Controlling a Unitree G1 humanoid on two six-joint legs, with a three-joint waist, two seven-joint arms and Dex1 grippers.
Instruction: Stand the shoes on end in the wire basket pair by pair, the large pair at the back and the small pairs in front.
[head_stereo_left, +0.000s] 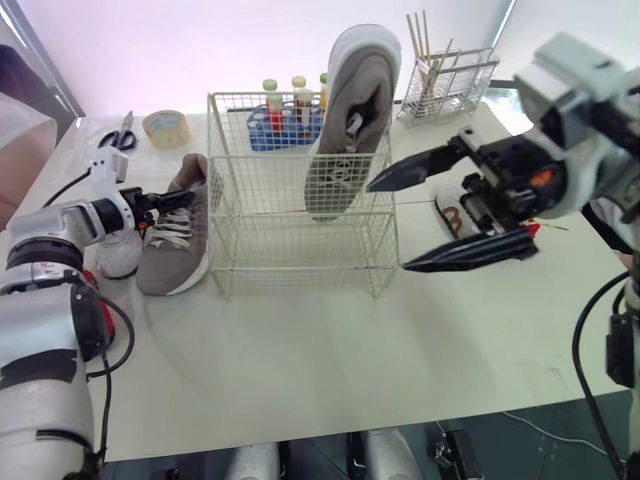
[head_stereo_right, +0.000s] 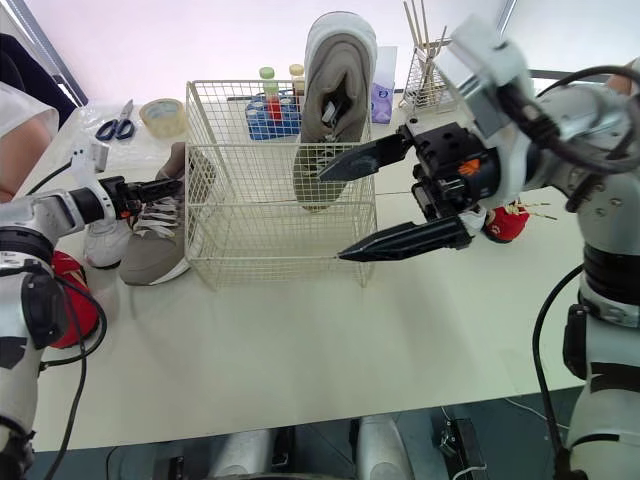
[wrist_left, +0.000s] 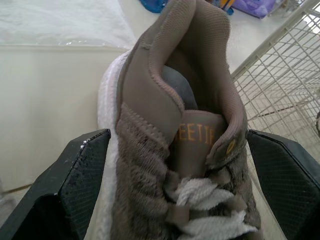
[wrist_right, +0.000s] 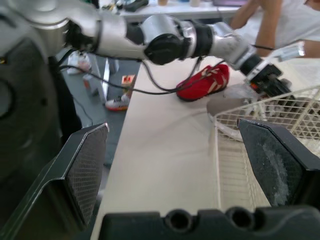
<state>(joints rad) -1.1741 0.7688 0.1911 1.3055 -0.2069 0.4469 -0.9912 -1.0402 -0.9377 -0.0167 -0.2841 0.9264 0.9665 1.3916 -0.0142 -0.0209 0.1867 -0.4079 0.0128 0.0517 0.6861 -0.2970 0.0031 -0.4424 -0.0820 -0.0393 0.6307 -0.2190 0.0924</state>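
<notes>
While the tabletop (head_stereo_left: 300, 380) carried everything in play, we judged the task barely begun. The wire basket (head_stereo_left: 290, 250) stood mid-table, nearer the far edge than the near one. Inside it, one large taupe shoe (head_stereo_left: 355, 100) stood on end toward the basket's back right corner, so half of the large pair looked to be in place. Its partner (head_stereo_left: 180, 240) lay flat on its sole just beside the basket's left wall, toward the tabletop's left edge, so we took this one for the next shoe to pick up. A small white shoe (head_stereo_left: 118, 258) lay touching that partner on the side away from the basket. A small red shoe (wrist_right: 202, 82) lay nearer the left edge, and another small shoe (head_stereo_left: 452, 212) sat on the tabletop to the right of the basket. We saw no small shoe inside the basket, so the whole front row remained to be filled. The right gripper (head_stereo_left: 385, 227) hung just off the basket's front right corner, its fingers spread wide and holding nothing. The left gripper (wrist_left: 175, 135) had a finger on either side of the lying shoe's heel collar, and we read that as not yet a hold on it.
</notes>
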